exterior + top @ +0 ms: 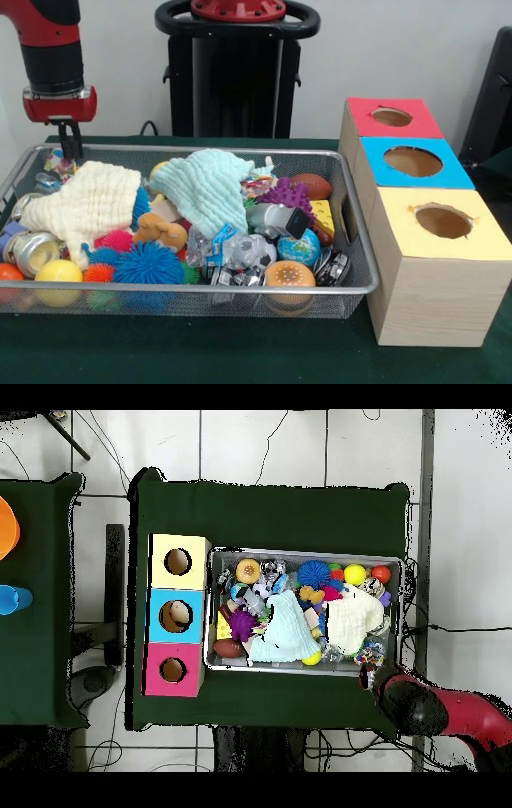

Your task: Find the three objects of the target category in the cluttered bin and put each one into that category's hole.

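1. Your gripper (72,149) hangs at the far left corner of the wire bin (364,264) in the front view, its dark fingers close together with nothing between them, tips just above the clutter.
2. Directly below it you see a small multicoloured toy, too cluttered to name.
3. A cream cloth (88,204) lies beside the gripper, not touching it; a pale blue cloth (208,186) is draped mid-bin.
4. Spiky balls (148,264), a yellow ball (58,272) and a small football (312,186) lie in the bin.
5. 3 boxes stand beside the bin: red (392,118), blue (412,162), yellow (442,221), each with 1 hole.
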`<action>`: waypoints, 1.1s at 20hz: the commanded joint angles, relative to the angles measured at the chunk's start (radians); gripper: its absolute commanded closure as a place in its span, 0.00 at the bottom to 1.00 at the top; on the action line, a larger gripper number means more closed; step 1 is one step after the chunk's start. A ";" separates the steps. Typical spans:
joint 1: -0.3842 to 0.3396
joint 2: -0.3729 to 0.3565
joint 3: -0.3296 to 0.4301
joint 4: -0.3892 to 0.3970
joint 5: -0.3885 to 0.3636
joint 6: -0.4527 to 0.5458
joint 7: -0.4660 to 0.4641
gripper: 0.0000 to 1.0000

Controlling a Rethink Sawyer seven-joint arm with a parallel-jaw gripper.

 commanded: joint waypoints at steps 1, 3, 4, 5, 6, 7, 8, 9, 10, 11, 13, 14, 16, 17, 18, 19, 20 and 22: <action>-0.016 -0.012 0.038 -0.047 -0.099 -0.013 -0.177 1.00; -0.015 -0.015 0.045 -0.047 -0.107 -0.026 -0.173 1.00; -0.011 -0.015 0.041 -0.050 -0.104 -0.018 -0.166 1.00; -0.010 -0.015 0.042 -0.050 -0.108 -0.022 -0.164 1.00; -0.009 -0.016 0.043 -0.051 -0.112 -0.026 -0.161 1.00; -0.012 -0.015 0.050 -0.051 -0.114 -0.029 -0.166 1.00; -0.011 -0.016 0.051 -0.052 -0.115 -0.026 -0.166 1.00; -0.011 -0.016 0.052 -0.051 -0.117 -0.027 -0.163 1.00; -0.011 -0.017 0.053 -0.051 -0.119 -0.027 -0.160 1.00; -0.011 -0.018 0.055 -0.051 -0.119 -0.026 -0.159 1.00; -0.002 -0.031 0.049 -0.046 -0.111 -0.008 -0.148 1.00; -0.002 -0.040 0.052 -0.038 -0.103 0.001 -0.149 1.00; 0.005 -0.058 0.054 -0.030 -0.076 0.042 -0.155 1.00; 0.012 -0.068 0.051 -0.029 -0.065 0.064 -0.155 1.00; 0.020 -0.077 0.048 -0.028 -0.053 0.085 -0.155 1.00; 0.023 -0.085 0.049 -0.026 -0.046 0.097 -0.159 1.00; 0.028 -0.092 0.049 -0.025 -0.038 0.111 -0.161 1.00; 0.036 -0.104 0.046 -0.022 -0.034 0.120 -0.159 1.00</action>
